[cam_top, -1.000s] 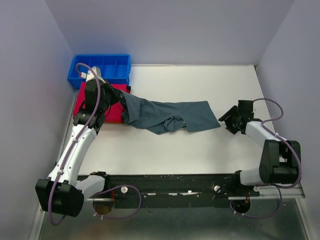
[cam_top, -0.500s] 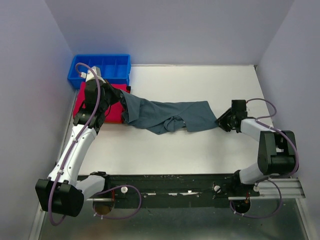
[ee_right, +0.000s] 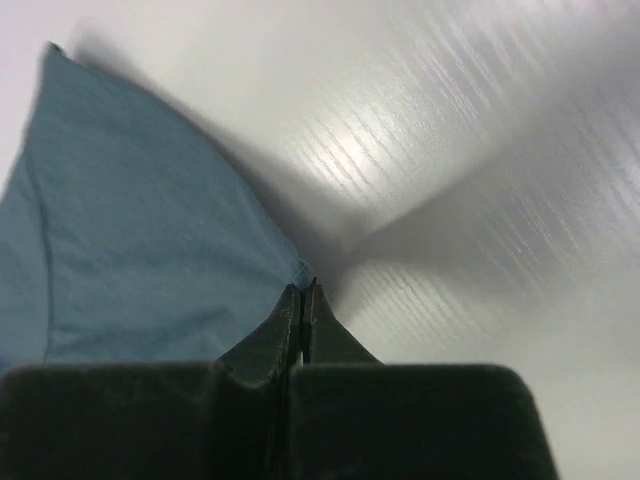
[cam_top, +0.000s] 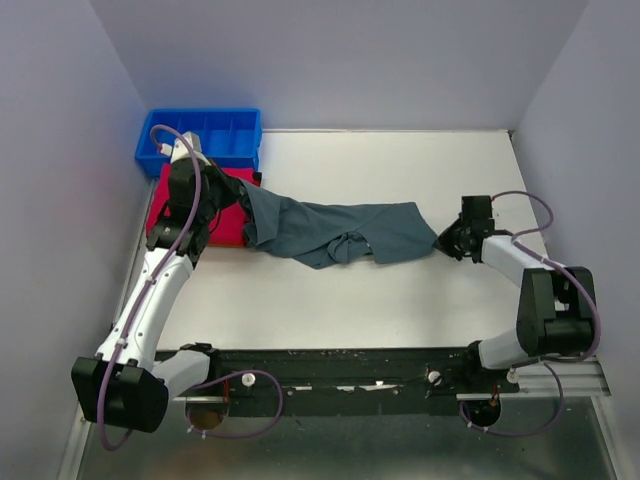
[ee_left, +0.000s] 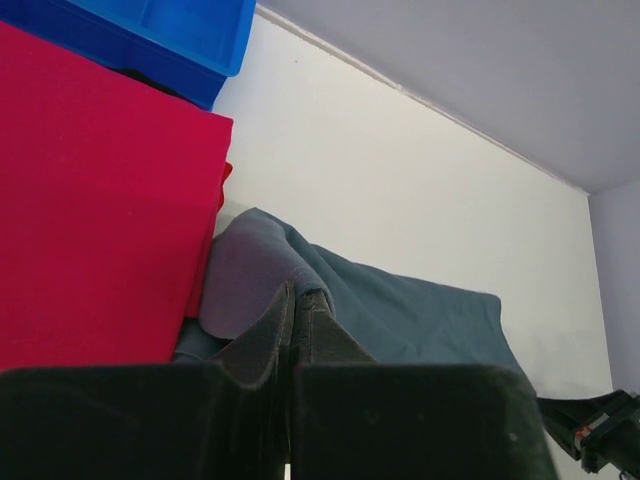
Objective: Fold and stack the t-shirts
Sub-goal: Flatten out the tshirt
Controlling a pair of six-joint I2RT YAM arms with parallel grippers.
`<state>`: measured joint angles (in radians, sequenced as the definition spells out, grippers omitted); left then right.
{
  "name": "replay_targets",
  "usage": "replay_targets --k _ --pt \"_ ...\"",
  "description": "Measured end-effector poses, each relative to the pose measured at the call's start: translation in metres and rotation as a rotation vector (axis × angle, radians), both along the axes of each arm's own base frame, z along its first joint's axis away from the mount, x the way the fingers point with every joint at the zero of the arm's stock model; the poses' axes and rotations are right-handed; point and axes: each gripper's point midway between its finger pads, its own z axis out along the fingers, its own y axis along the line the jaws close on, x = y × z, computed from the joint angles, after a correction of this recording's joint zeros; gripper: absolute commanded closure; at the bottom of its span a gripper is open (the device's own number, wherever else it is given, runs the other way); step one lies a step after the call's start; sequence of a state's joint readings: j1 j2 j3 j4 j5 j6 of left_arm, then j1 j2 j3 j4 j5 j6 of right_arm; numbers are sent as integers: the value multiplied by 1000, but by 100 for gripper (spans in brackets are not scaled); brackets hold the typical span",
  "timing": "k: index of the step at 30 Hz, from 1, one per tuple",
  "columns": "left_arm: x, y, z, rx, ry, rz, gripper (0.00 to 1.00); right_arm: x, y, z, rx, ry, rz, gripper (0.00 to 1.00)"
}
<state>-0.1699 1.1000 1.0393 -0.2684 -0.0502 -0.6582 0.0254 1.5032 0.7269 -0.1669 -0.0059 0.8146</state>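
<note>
A slate-blue t-shirt point(cam_top: 335, 232) lies stretched across the middle of the white table, bunched near its centre. My left gripper point(cam_top: 243, 200) is shut on the shirt's left end point(ee_left: 255, 275), lifted high over the edge of a folded red t-shirt point(cam_top: 196, 208) that lies flat at the left. That red t-shirt point(ee_left: 90, 200) fills the left of the left wrist view. At the right, my right gripper point(cam_top: 447, 243) is shut on the blue shirt's right corner point(ee_right: 300, 272), low at the table surface. The blue cloth point(ee_right: 140, 230) spreads to the left of its fingers.
A blue compartment bin point(cam_top: 200, 138) stands at the back left corner, just behind the red shirt; its wall point(ee_left: 150, 35) shows in the left wrist view. Lilac walls close in the table on three sides. The arms' black mounting rail point(cam_top: 340, 365) runs along the near edge.
My right gripper moved left to the blue shirt's right corner and closed on it. The left arm and the shirt's left end stayed still.
</note>
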Motion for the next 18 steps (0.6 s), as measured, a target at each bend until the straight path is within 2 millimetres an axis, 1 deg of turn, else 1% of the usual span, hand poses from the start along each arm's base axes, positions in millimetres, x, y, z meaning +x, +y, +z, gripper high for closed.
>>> replay_targets --k 2,3,5,6,8,10,12,13,15,16,18 --pt "2 -1 -1 -1 -1 -1 100 1 -5 16 -29 -26 -1 99" --pt "5 -1 -2 -2 0 -2 100 3 -8 30 -47 -54 -3 99" --pt "11 -4 -6 -6 9 -7 100 11 -14 71 -83 -139 -10 99" --pt "16 -6 -8 -9 20 -11 100 16 -17 99 -98 -197 -15 99" --pt "32 -14 -9 -28 36 -36 100 25 -22 164 -122 -339 -28 99" --pt "48 -24 -8 -54 48 -64 100 24 -29 228 -138 -477 -51 99" --pt "60 -31 -6 -79 51 -84 100 13 -40 284 -161 -594 -83 99" --pt "65 -34 -2 -89 51 -91 100 4 -44 308 -174 -641 -98 99" --pt "78 -40 13 -106 35 -106 100 -14 -50 346 -201 -717 -117 99" --pt "88 -43 24 -113 20 -115 100 -24 -53 364 -216 -753 -127 99" --pt "106 -50 46 -128 -21 -134 100 -44 -58 392 -246 -812 -144 99"
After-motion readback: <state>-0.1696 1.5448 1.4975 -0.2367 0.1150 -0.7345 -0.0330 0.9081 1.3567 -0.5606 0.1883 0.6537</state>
